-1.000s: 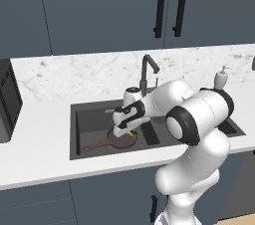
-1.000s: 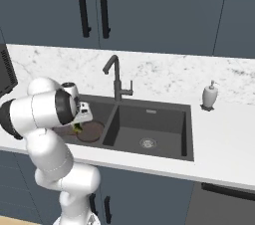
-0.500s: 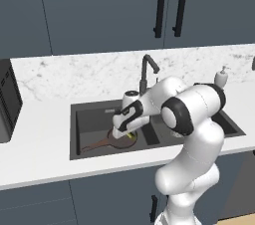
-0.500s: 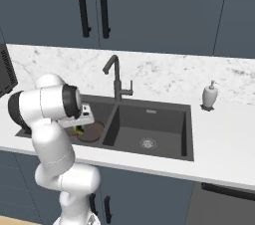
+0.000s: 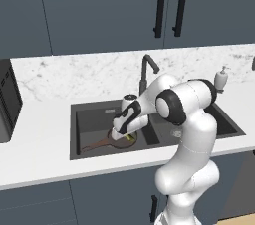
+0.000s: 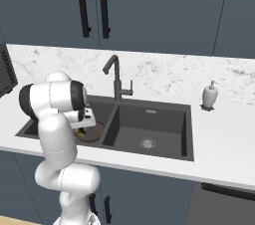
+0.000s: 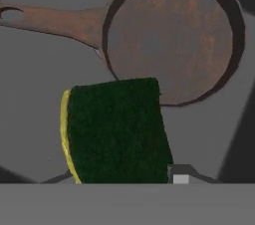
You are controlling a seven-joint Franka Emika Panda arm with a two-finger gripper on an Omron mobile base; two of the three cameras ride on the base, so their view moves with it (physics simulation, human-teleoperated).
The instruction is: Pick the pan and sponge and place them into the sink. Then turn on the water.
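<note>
I've come down lower into the left basin of the sink (image 5: 94,119) than a second ago, my gripper (image 5: 124,134) now just above the pan (image 7: 172,37), and the sponge (image 7: 117,132) is riding along with me. My fingers are closed on the sponge, green face toward the hand camera, yellow edge down its left side. The pan already lies flat on the basin floor, its handle running out toward the basin's left wall, loop at the far end. So the pan's step looks done, and the sponge is over its drop spot; I judge letting go is next, then the water, which isn't running yet from the faucet (image 6: 115,77).

Room is tight here: the divider between the basins sits close on one side of my wrist, the front wall close below my forearm. Straight up is my clean way out, and the faucet stands just behind at the sink's back edge.
</note>
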